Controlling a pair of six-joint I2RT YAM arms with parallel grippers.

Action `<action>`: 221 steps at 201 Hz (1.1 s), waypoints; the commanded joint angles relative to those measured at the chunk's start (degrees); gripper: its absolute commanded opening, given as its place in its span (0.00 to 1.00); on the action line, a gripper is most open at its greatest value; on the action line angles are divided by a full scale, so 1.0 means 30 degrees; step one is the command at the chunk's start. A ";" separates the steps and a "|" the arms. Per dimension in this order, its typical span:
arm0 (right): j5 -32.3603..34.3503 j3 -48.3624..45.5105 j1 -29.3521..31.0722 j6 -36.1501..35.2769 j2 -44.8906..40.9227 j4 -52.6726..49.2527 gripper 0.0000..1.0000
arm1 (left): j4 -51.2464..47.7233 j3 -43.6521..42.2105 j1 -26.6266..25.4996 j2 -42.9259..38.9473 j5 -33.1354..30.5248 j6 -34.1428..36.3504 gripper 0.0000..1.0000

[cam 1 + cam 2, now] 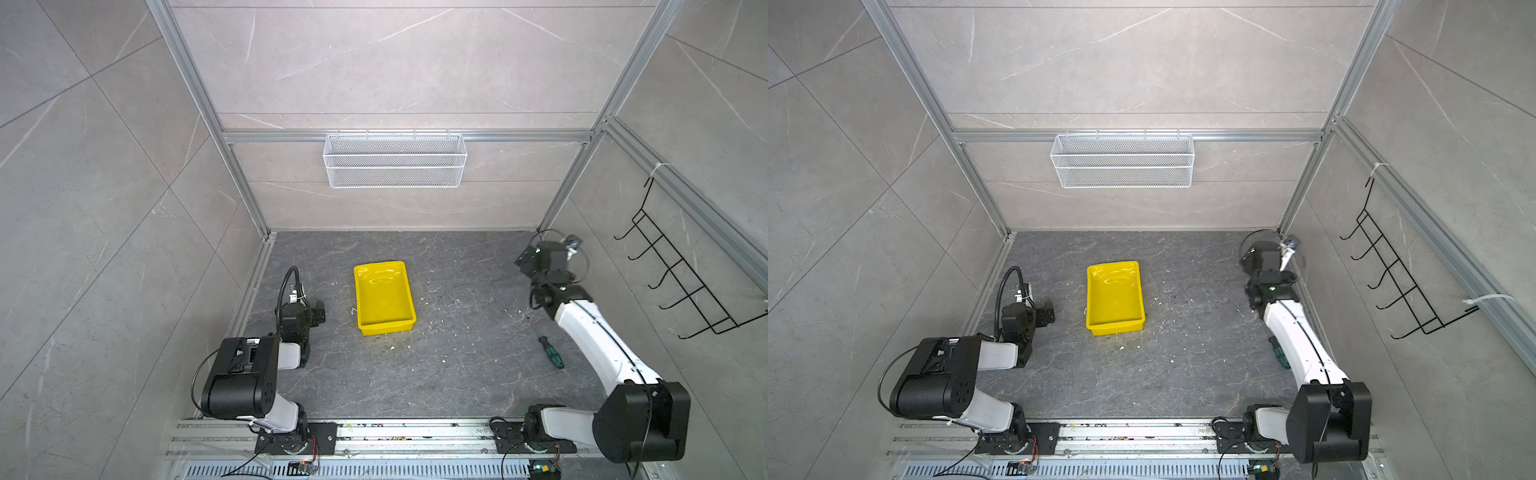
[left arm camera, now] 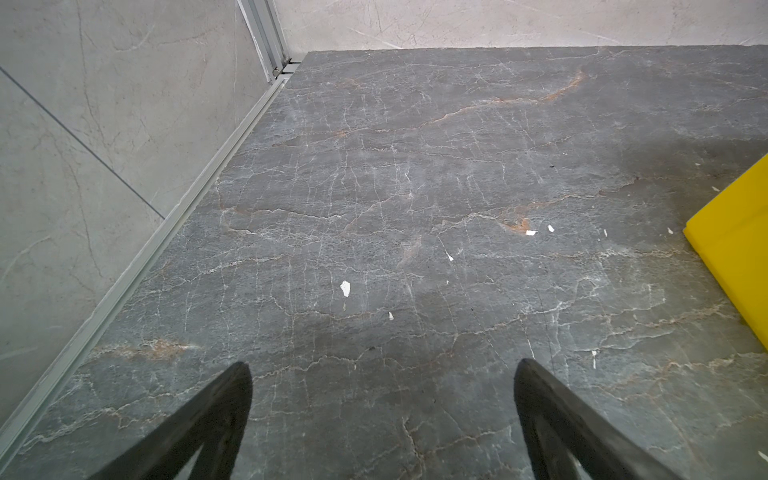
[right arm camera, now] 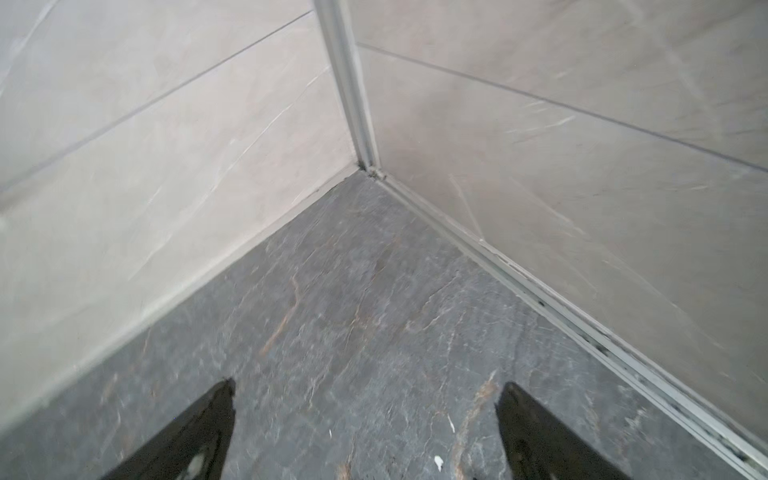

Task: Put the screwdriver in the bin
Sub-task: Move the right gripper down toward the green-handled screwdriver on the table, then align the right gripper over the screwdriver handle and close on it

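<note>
Screwdriver (image 1: 550, 351) lies flat near the right edge of the dark stone table (image 1: 457, 374), just beside the right arm (image 1: 590, 332). It is well apart from the yellow bin (image 1: 384, 299) in the middle. The right gripper (image 3: 365, 386) is by the back right corner, jaws wide apart, holding nothing. The left gripper (image 2: 380, 370) is near the left edge, also wide apart and holding nothing.

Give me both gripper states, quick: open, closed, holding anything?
Left gripper: open, fingers apart, holding nothing.
Right gripper: open, holding nothing; the screwdriver is not in its grasp.
</note>
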 commanded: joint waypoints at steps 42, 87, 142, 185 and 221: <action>-0.6565 -0.1547 -0.6998 0.1141 0.4585 -0.7710 1.00 | 0.0303 0.0379 0.0260 -0.0362 0.0439 -0.0289 1.00; -0.9412 -0.1010 -0.8515 0.0916 0.7666 -0.6749 0.95 | 0.0289 0.0367 0.0259 -0.0337 0.0451 -0.0288 1.00; -0.9845 -0.2383 -0.8477 0.1087 0.7011 -0.6345 0.85 | 0.0296 0.0380 0.0244 -0.0393 0.0489 -0.0289 1.00; -1.0096 -0.2748 -0.7581 0.0620 0.6299 -0.6286 0.85 | 0.0303 0.0391 0.0286 -0.0392 0.0470 -0.0293 1.00; -1.0817 -0.3938 -0.6005 -0.0387 0.4321 -0.5170 0.89 | 0.0071 0.0489 0.0368 -0.0348 0.0749 -0.0352 1.00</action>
